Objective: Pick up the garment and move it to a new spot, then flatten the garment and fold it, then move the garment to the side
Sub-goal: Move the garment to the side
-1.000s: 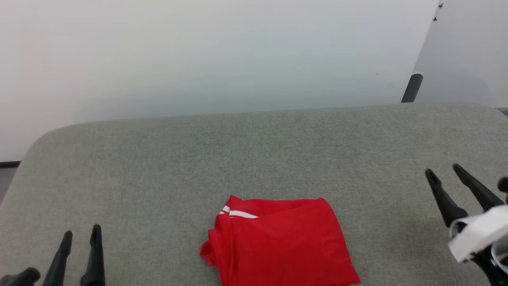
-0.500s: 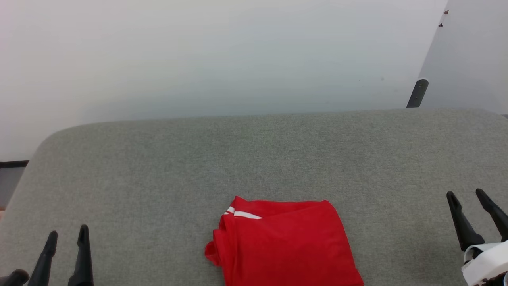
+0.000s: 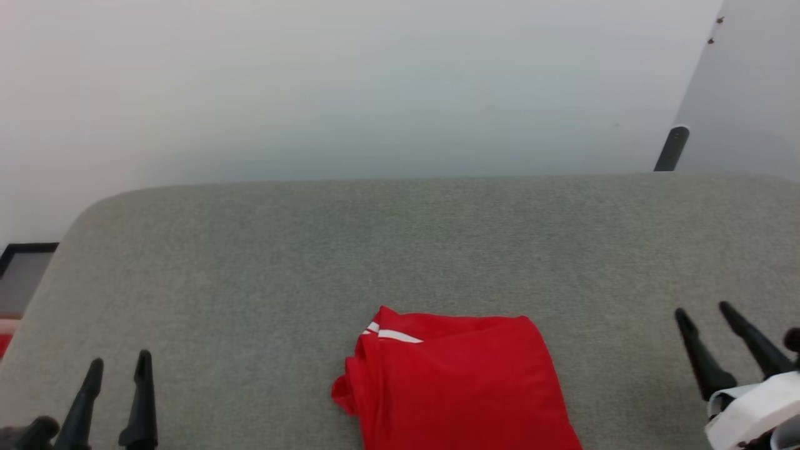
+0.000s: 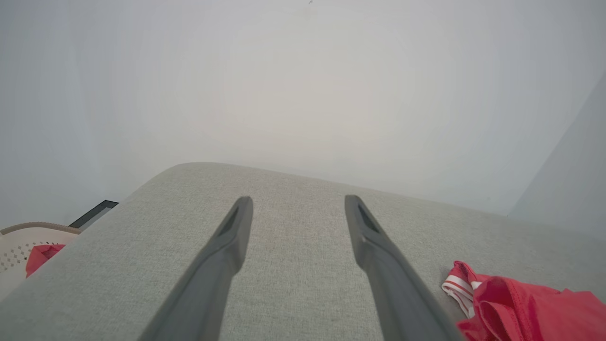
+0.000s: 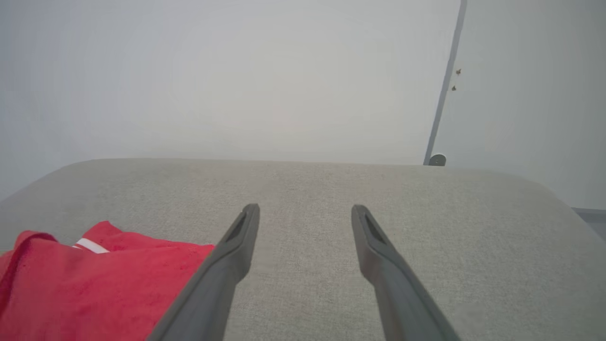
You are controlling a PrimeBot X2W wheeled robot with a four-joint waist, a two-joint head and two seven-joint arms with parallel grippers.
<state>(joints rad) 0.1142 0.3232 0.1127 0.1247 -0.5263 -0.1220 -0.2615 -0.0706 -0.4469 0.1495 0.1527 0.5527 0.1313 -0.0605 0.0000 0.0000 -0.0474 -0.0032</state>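
Observation:
The garment [image 3: 459, 387] lies folded into a red rectangle at the near middle of the grey padded table [image 3: 400, 250], a white stripe showing at its far left corner. My left gripper [image 3: 119, 365] stands open at the lower left, well clear of the cloth. My right gripper [image 3: 705, 314] stands open at the lower right, also apart from it. In the left wrist view the garment [image 4: 525, 308] sits to the right of the open fingers [image 4: 227, 241], its striped trim showing. From the right wrist the garment [image 5: 94, 284] lies left of the open fingers [image 5: 374, 241].
A pale wall rises behind the table's far edge. A dark post [image 3: 671, 149] stands at the far right corner. Off the table's left end sits a pale perforated basket [image 4: 19, 248] holding a small red cloth [image 4: 40, 255].
The head camera has shifted, sliding the whole scene a little right. The right gripper stayed at about the same height and place. The garment lies as before.

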